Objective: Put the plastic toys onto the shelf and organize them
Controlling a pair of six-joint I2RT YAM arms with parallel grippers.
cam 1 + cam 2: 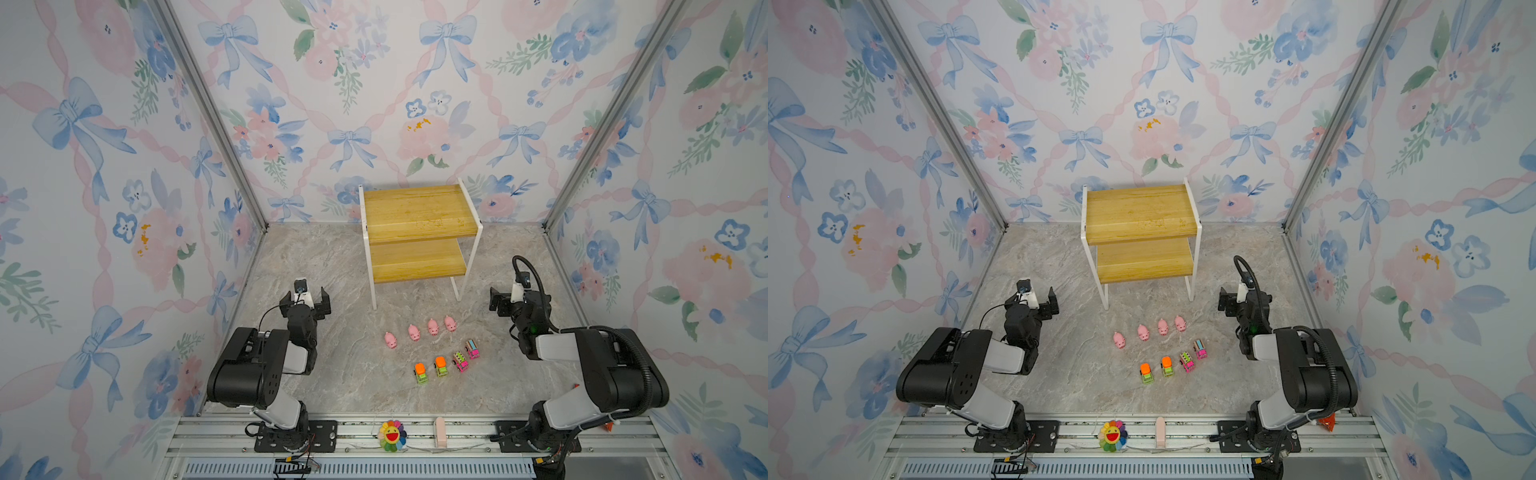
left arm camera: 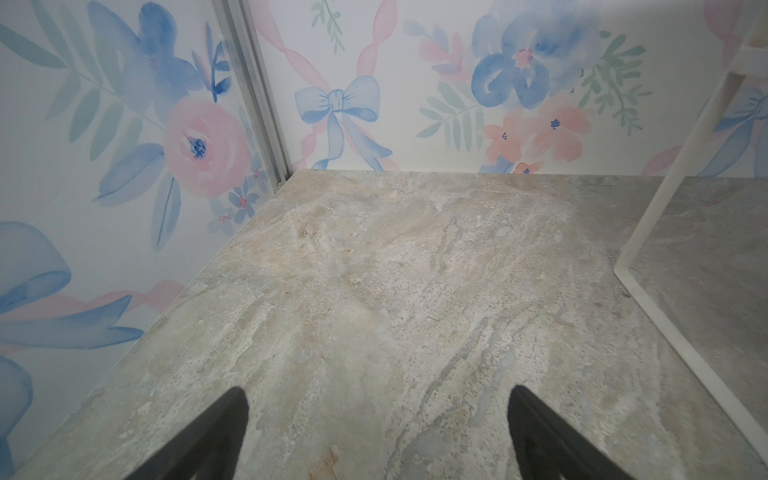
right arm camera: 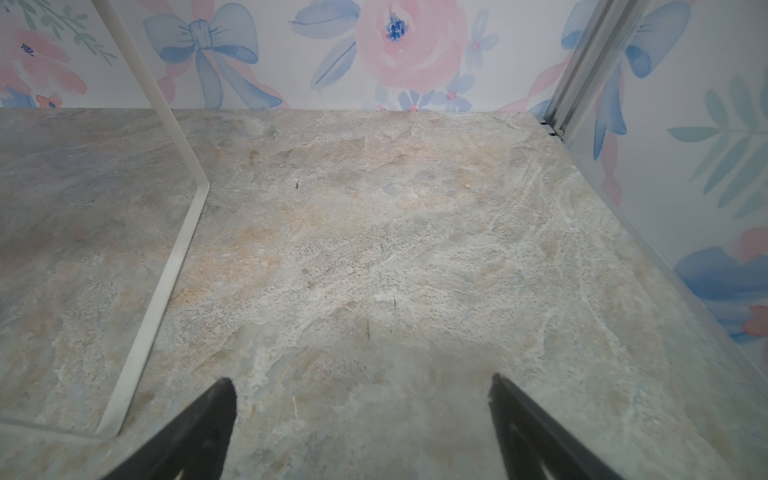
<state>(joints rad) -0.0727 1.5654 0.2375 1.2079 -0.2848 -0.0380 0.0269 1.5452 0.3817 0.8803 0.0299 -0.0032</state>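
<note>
Several tiny pink pigs (image 1: 414,332) (image 1: 1143,332) stand in a curved row on the marble tabletop in front of the shelf (image 1: 419,216) (image 1: 1140,214). Nearer the front are two orange-topped green trucks (image 1: 420,372) (image 1: 1145,372) and two pink trucks (image 1: 460,361) (image 1: 1186,361). Both yellowish boards of the shelf are bare. My left gripper (image 1: 306,293) (image 2: 378,399) is open left of the toys, nothing between its fingers. My right gripper (image 1: 517,295) (image 3: 359,388) is open to their right, also holding nothing. Both wrist views show bare tabletop, a white shelf leg (image 2: 648,232) (image 3: 183,245) and the flowered walls.
Flowered walls close in the left, back and right. On the front metal rail (image 1: 465,432) lie a rainbow smiling flower plush (image 1: 392,435) and a small pale pink piece (image 1: 439,432). The two arm bases stand at the rail's ends.
</note>
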